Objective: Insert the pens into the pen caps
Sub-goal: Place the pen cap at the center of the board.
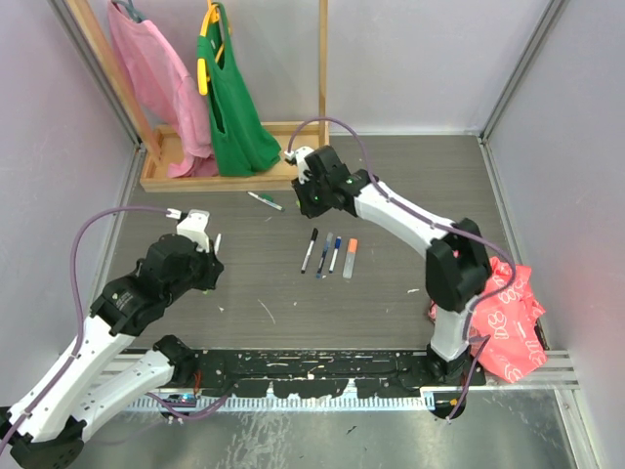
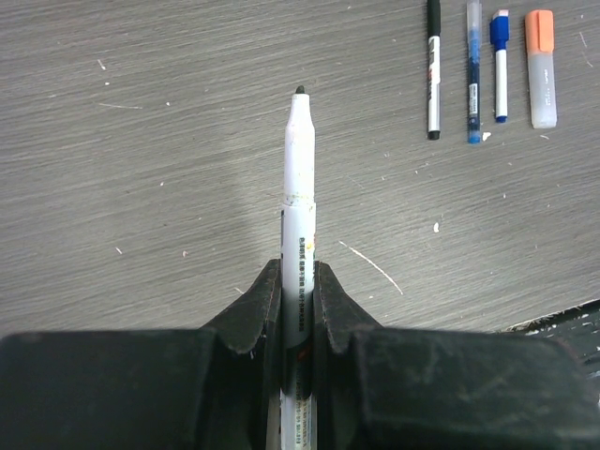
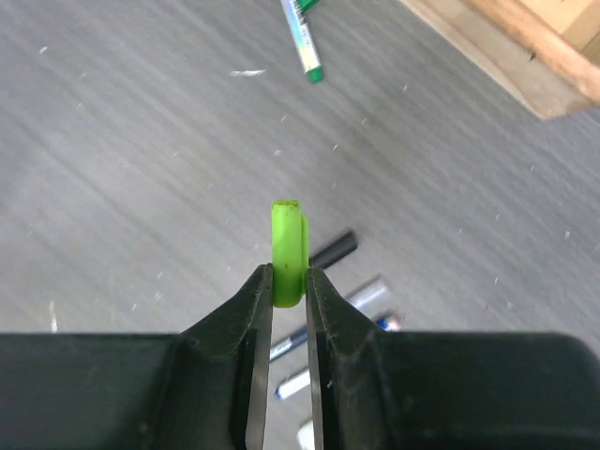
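here, left tool grips white pen, right tool green cap, pen row between

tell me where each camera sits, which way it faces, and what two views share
top external: above and behind the arms, looking down at the table; both arms, left gripper, right gripper.
left wrist: on the left wrist, facing the table along fingers shut on a white pen; row of four pens ahead.
right wrist: on the right wrist, facing down past fingers clamping a light green cap; green-ended pen beyond.
shared: top and left wrist show the row; top and right wrist show the green-ended pen.
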Controlling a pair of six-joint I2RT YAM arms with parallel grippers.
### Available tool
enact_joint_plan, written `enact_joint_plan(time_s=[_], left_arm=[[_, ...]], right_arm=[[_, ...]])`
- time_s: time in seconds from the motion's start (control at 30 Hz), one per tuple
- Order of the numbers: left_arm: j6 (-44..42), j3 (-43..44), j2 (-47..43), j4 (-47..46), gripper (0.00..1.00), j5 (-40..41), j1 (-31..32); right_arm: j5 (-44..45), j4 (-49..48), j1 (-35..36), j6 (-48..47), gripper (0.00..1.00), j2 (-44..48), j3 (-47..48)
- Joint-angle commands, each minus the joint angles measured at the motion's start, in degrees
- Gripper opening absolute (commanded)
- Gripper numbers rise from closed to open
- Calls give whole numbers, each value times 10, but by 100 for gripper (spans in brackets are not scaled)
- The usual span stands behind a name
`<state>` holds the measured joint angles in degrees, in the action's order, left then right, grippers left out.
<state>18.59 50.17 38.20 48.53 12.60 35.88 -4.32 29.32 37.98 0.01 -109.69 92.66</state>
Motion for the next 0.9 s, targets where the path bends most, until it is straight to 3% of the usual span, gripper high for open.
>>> enact_joint_plan(time_s=[0.0, 0.33, 0.57, 0.87], left_arm=[[-6, -1, -12, -30, 0, 3, -3], [-7, -3, -13, -34, 0, -6, -3], [-7, -2, -14, -33, 0, -8, -2], [62, 9, -39, -43, 0, -23, -3]], right_arm=[[16, -32, 32, 12, 4, 100, -97], [9, -48, 124, 22, 4, 252, -301], [17, -58, 209, 20, 6, 246, -372], [43, -83, 243, 28, 12, 221, -407]])
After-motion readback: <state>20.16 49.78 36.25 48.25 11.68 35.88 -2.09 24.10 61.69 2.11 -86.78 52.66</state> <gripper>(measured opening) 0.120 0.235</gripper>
